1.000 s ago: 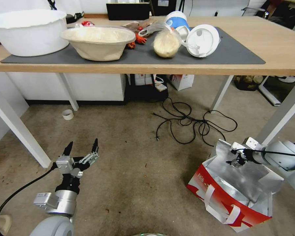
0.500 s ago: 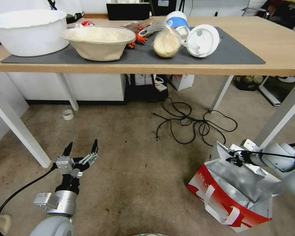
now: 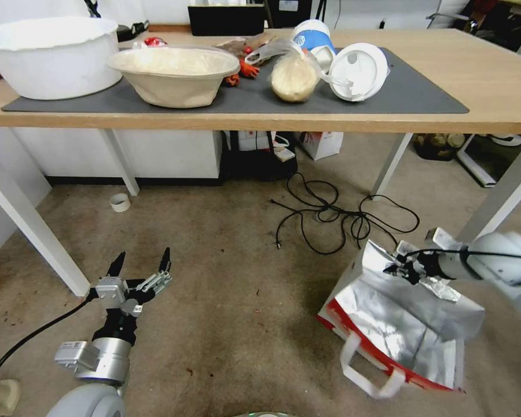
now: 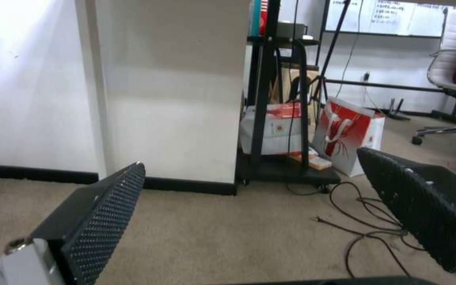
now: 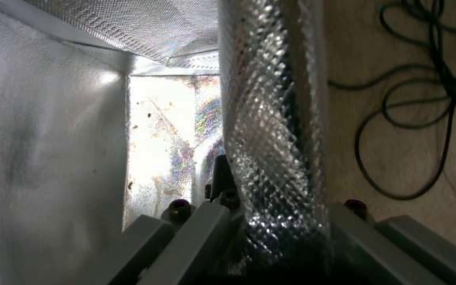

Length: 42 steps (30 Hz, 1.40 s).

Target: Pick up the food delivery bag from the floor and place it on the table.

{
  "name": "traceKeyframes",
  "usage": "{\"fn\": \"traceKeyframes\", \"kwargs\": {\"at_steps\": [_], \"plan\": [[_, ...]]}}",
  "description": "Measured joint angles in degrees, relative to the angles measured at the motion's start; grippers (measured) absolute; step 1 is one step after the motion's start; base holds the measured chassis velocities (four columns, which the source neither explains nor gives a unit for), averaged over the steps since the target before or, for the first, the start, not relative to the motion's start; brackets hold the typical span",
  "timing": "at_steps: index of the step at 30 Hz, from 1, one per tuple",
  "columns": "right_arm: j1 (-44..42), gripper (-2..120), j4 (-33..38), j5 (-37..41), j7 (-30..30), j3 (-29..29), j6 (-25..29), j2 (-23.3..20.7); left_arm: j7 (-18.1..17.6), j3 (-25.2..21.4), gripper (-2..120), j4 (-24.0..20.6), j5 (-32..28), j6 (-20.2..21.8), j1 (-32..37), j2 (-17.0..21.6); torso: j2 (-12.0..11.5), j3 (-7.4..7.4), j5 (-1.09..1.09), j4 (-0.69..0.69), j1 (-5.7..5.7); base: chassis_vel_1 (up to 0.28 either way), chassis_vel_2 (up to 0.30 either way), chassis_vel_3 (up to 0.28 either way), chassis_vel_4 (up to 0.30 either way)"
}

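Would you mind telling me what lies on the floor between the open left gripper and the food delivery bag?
In the head view, bare carpet separates the left gripper from the food delivery bag; the black cable lies farther back.

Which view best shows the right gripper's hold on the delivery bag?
The right wrist view: the right gripper pinches the food delivery bag's foil wall between its fingers. The head view shows it small at the rim.

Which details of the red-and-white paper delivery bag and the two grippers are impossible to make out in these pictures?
- Red-and-white foil-lined paper delivery bag, head view: its tilted foil wall hides whether it has contents.
- Its underside, head view: hidden by the bag itself, so floor contact is uncertain.
- Right gripper, right wrist view: the clamped foil wall covers the fingertips.
- Left gripper, left wrist view: open, fingers cut off by the frame edge.
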Motion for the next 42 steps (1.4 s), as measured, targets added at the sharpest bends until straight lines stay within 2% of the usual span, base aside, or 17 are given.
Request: {"fn": "traceKeyframes", "kwargs": {"at_steps": [2,6,9,19,29,30,33,39,42], "plan": [[3.5,0,3.1,3.6,-2.0,-2.9,-0.6,-2.7,0.0,0.0,100,-0.4,0.3,0.1,0.3,0.0,0.0,0.0,0.0,0.01,0.0,0.0,0.0,0.0,0.0],[7.3,0,5.7,6.5,-3.6,-5.8,-1.1,-4.3,-0.1,0.1,100,-0.8,0.6,0.1,0.5,-0.1,0.0,0.0,0.0,0.0,0.0,0.0,0.0,0.0,0.0],[16.1,0,9.4,11.5,-5.8,-12.3,-1.6,-6.1,-0.2,0.2,100,-1.4,0.9,0.3,0.9,-0.1,0.0,0.0,0.0,0.01,0.0,0.0,0.0,0.0,0.0],[31.5,0,15.6,22.0,-10.2,-22.7,-3.0,-8.0,-0.6,-0.5,100,-3.0,1.0,0.5,2.3,0.5,0.0,0.0,0.01,0.02,0.0,0.0,0.0,0.0,0.0],[37.8,0,21.6,27.7,-11.3,-25.1,-4.8,-9.3,-0.9,-0.6,100,-3.8,1.0,0.5,2.9,0.3,0.0,0.0,0.01,0.0,0.0,0.0,0.0,0.0,0.0],[41.7,0,22.6,29.3,-11.9,-26.8,-5.2,-9.9,-1.0,-0.7,100,-3.9,1.0,0.5,2.9,0.3,0.0,0.0,-0.01,0.0,0.0,0.0,0.0,0.0,0.0],[43.7,0,23.1,30.3,-12.1,-27.6,-5.3,-10.4,-1.1,-0.7,100,-4.0,1.0,0.5,3.0,0.3,0.0,0.0,0.0,0.01,0.0,0.0,0.0,0.0,0.0],[42.0,0,23.9,30.5,-12.3,-25.7,-5.3,-11.1,-1.5,-0.6,100,-4.4,-0.3,0.7,3.1,0.5,0.0,0.0,0.01,0.0,0.0,0.0,0.0,0.0,0.0],[37.1,0,24.2,29.8,-12.3,-22.0,-5.3,-11.2,-1.5,-0.6,100,-4.8,-0.5,0.8,3.0,0.7,0.0,0.0,0.01,0.0,0.0,0.0,0.0,0.0,0.0]]}}
